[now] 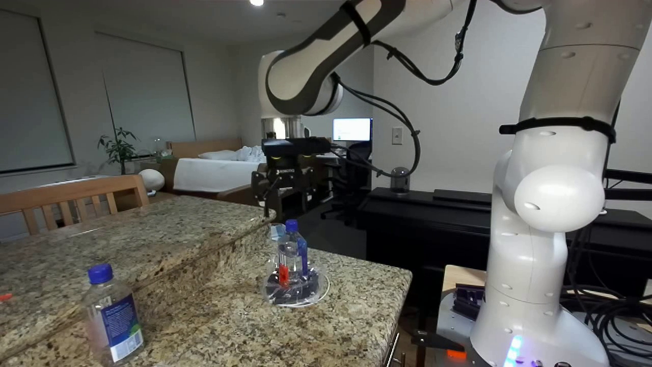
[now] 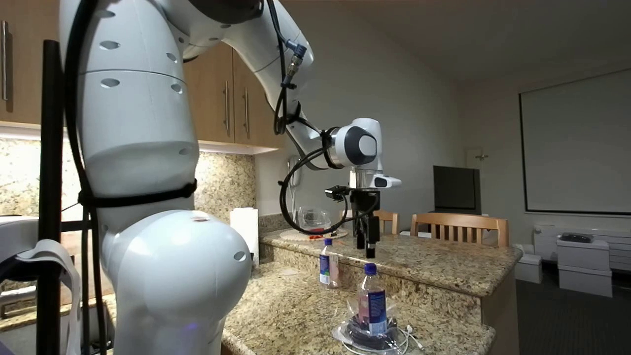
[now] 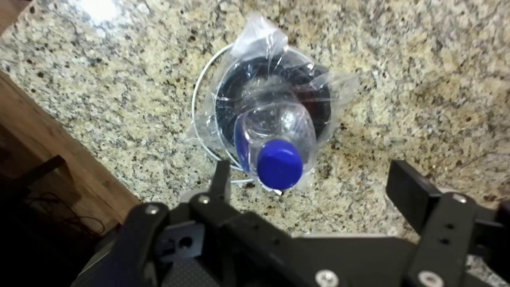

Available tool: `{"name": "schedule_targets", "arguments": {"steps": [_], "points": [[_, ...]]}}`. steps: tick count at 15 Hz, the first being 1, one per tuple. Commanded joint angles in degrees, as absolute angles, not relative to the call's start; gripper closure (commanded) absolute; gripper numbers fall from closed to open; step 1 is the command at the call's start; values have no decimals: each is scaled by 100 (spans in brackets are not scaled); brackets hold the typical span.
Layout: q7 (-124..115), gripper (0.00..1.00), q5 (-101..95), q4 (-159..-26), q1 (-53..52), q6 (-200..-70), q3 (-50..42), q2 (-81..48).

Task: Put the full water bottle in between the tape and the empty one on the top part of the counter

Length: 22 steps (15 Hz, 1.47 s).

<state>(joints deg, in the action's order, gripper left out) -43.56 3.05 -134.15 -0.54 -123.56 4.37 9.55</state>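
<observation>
A clear blue-capped bottle (image 1: 288, 255) stands upright on or in the tape, a dark ring-shaped roll (image 3: 229, 93) wrapped in clear plastic, on the lower counter tier. Both also show in an exterior view, the bottle (image 2: 372, 298) above the roll (image 2: 356, 336). Another blue-capped bottle (image 1: 102, 316) stands on the lower tier beside the step, also seen as a bottle (image 2: 329, 266) farther back. I cannot tell which is full. The top part of the counter (image 1: 178, 224) is the raised granite tier. My gripper (image 3: 310, 175) is open and empty above the roll's bottle, whose cap (image 3: 279, 164) appears between the fingers.
A white cable (image 3: 196, 99) loops around the plastic wrap. A round mat with red items (image 2: 300, 234) lies on the raised tier's far end. A paper towel roll (image 2: 244, 229) stands at the back. Wooden chairs (image 2: 458, 227) stand behind the raised tier.
</observation>
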Motion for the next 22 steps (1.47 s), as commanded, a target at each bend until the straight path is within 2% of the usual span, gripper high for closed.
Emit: {"name": "schedule_targets", "arguments": {"steps": [1,6,12,19,22], "points": [[-3814,0,551,-12658,-259,-11162,519,970],[-3724,0,436,-11680,-601,-10899,875,562],[-2960,0,375,-10614,-1083,-10630,1185,-725],[-3130,0,338,-10816,-1238,-10892,1058,-773],[-3278,0,65,-10429,-1320,-11213,1016,-1115]]}}
